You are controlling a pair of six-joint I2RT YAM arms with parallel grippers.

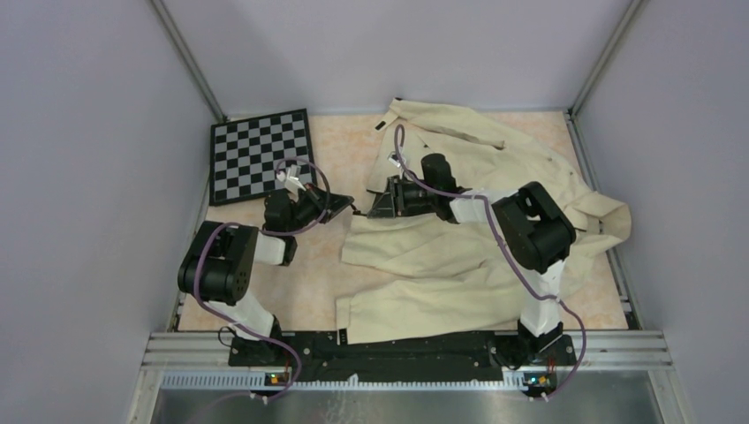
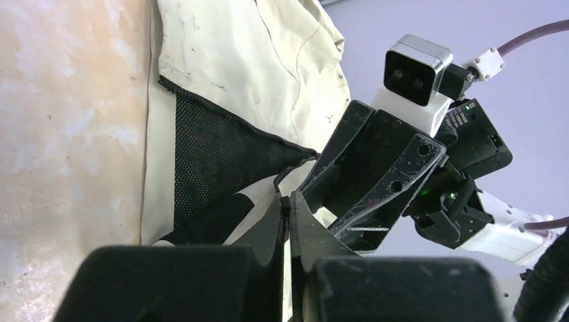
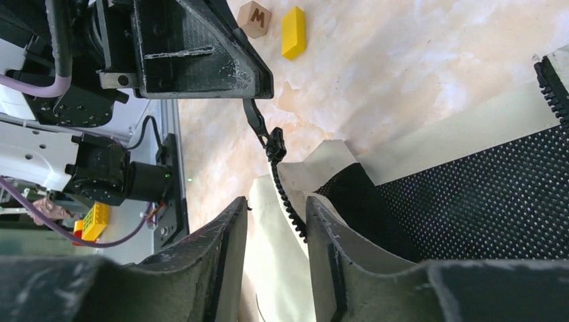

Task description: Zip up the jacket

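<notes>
From the overhead camera I saw a flat black-and-white checkerboard [image 1: 261,155] lying at the far left of the peach marbled desk [image 1: 296,287]. Just to its right, the left tool [image 1: 346,208] reached low over the desk toward the middle. On its own wrist camera its fingers [image 2: 272,231] were pressed together. The right wrist camera showed that tool pinching the small dark metal zipper pull [image 3: 255,118], with the slider [image 3: 275,145] hanging at the end of a row of dark zipper teeth [image 3: 288,204]. Facing it, almost tip to tip, was the right tool [image 1: 375,205]. Its fingers were partly open, not clamped, around the front edge of the large cream cloth jacket [image 1: 459,256] right beside the teeth. The jacket was spread rumpled over the middle and right of the desk, with one sleeve trailing to the right edge. It was open at the front, and black mesh lining [image 3: 483,194] showed there. On the right wrist camera a wooden cube lettered M [image 3: 253,18] and a yellow block [image 3: 293,31] also lay close together on bare desk, apart from the jacket.
</notes>
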